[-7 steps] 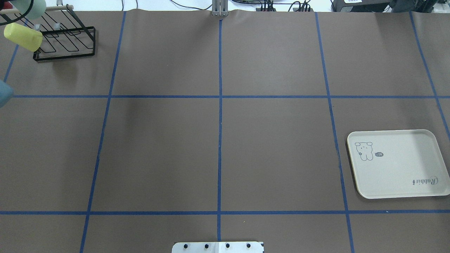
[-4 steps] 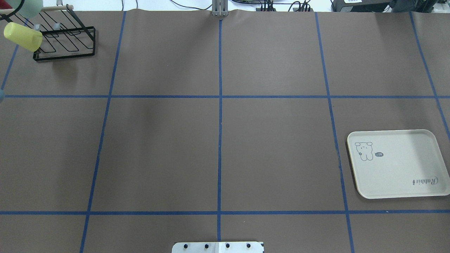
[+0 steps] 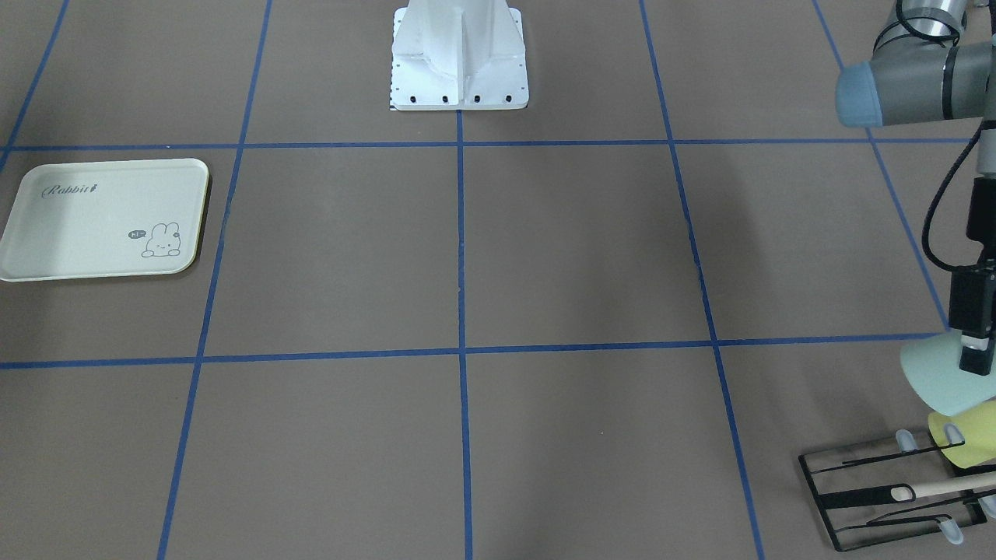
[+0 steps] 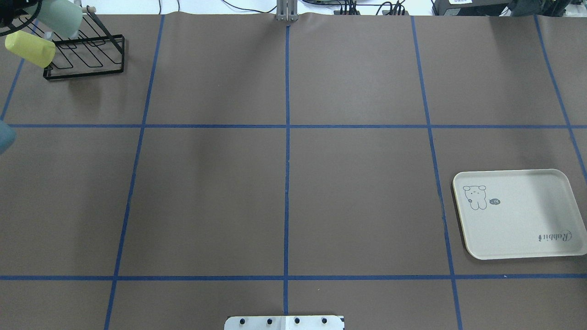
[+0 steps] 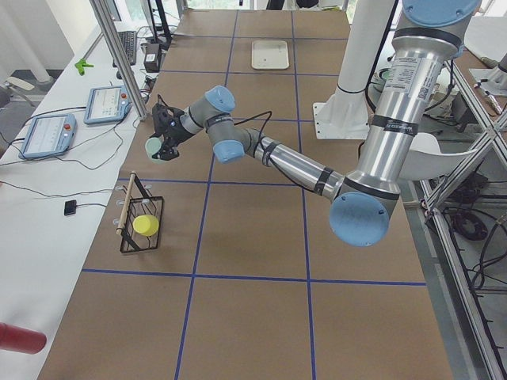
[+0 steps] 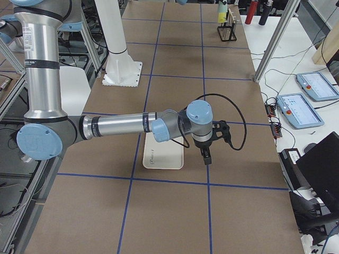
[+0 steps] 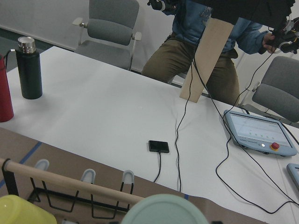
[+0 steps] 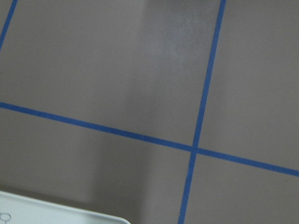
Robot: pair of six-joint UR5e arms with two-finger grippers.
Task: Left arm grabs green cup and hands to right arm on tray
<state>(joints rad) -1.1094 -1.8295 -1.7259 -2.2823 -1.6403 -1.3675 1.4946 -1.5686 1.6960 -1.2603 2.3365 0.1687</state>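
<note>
The left gripper (image 5: 162,146) is clenched on the green cup (image 3: 934,381), holding it in the air just above the black wire rack (image 3: 852,498), clear of its wires. A yellow-green cup (image 3: 965,445) sits tilted on the rack. The tray (image 4: 518,220) lies flat, well apart from the rack; the right gripper (image 6: 205,156) hangs just beside it, and its claw is released

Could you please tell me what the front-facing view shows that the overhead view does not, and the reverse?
Only the front-facing view plainly shows the left gripper clamped on the green cup. Only the overhead view shows the cables beyond the table's far edge. Both show the green cup by the black wire rack, the yellow-green cup on that rack, and the tray.
</note>
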